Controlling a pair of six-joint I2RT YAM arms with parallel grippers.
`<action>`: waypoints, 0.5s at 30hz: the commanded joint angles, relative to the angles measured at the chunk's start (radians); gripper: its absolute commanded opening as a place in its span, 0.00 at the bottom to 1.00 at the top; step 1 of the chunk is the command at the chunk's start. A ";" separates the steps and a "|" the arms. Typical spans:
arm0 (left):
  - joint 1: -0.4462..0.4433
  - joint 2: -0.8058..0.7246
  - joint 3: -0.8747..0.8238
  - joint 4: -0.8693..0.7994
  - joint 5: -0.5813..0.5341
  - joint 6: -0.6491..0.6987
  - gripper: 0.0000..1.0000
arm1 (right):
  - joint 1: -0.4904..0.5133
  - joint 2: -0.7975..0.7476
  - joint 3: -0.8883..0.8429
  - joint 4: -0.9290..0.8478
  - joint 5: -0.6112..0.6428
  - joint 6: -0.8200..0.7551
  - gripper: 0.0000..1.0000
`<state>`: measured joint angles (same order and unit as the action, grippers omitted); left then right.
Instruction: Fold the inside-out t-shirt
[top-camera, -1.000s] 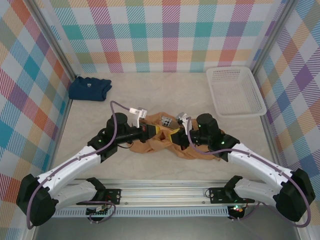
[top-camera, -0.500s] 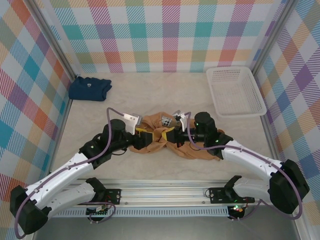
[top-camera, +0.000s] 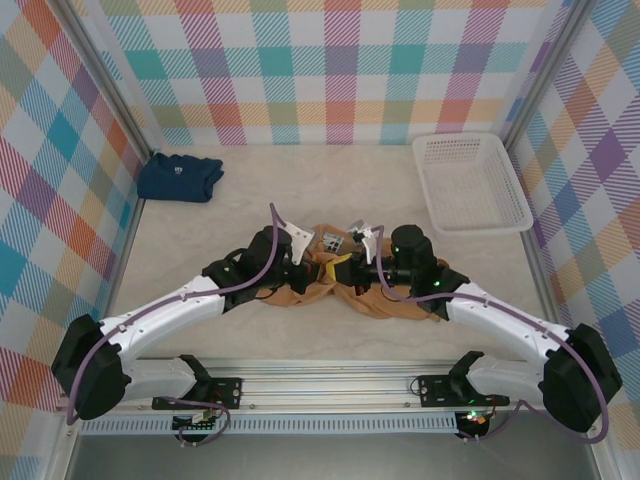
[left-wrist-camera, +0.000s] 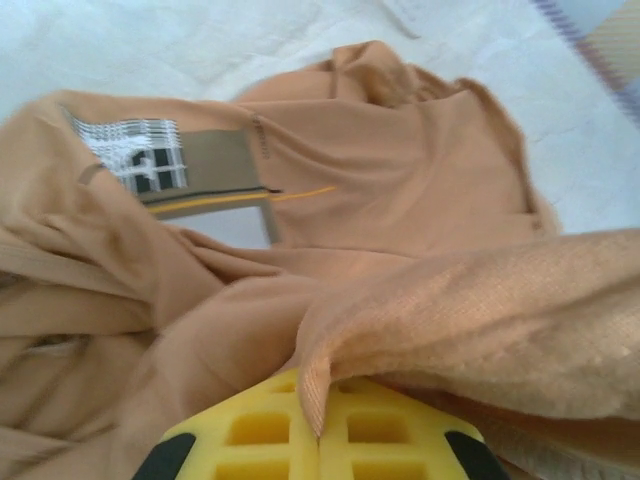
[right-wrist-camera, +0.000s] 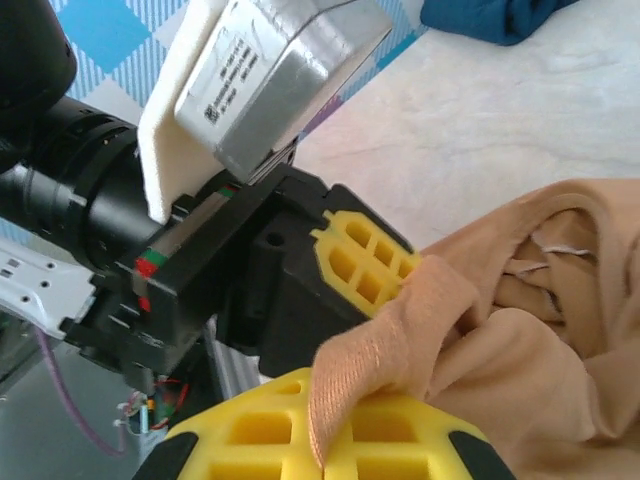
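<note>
Near the middle of the table (top-camera: 300, 190), my left hand (left-wrist-camera: 318, 445) and right hand (right-wrist-camera: 322, 440) sit tip to tip over the crumpled tan soft-fabric t-shirt (top-camera: 395, 298). Each is clamped fully closed on a pinched fold of its cloth. The shirt lies bunched between my arms, white printed label (left-wrist-camera: 130, 155) upward.

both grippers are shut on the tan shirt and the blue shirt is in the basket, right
No. The blue shirt lies on the table in its far left corner, not in the basket, as the top view shows. The left gripper and the right gripper are indeed both shut on the tan shirt.
</note>
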<state>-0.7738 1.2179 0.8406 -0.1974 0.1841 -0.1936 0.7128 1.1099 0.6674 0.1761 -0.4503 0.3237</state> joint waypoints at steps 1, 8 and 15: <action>0.049 -0.086 -0.025 0.147 0.282 -0.070 0.00 | 0.004 -0.049 -0.011 -0.147 0.248 -0.105 0.00; 0.119 -0.219 -0.154 0.397 0.546 -0.315 0.00 | 0.026 -0.058 0.011 -0.247 0.481 -0.193 0.16; 0.135 -0.188 -0.151 0.396 0.523 -0.340 0.00 | 0.031 -0.186 0.020 -0.320 0.276 -0.290 0.37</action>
<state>-0.6514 1.0206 0.6937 0.1356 0.6727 -0.4919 0.7410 1.0122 0.6682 -0.1009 -0.0811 0.1104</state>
